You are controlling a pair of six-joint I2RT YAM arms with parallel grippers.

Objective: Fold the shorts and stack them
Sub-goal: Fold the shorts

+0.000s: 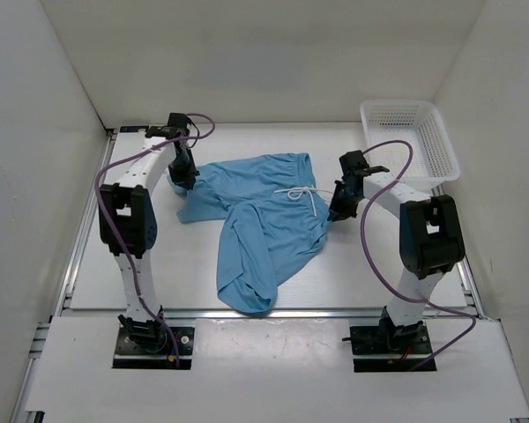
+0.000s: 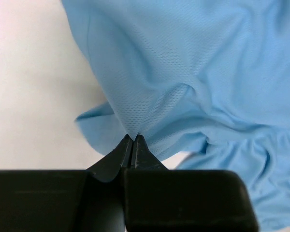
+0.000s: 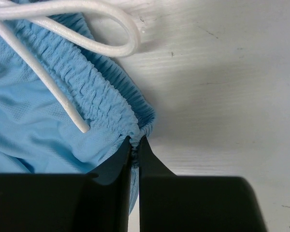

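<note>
Reaching down from bent elbows, left fingers (image 2: 117, 159) and right fingers (image 3: 152, 166) each pinch the shorts (image 1: 264, 229).

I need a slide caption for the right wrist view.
Right gripper shut on the elastic waistband corner of the shorts, white drawstring nearby.

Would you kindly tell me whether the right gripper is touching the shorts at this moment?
Touching. The right wrist view shows the right gripper shut on the shorts at the waistband corner, with fabric pinched between its fingertips.
</note>
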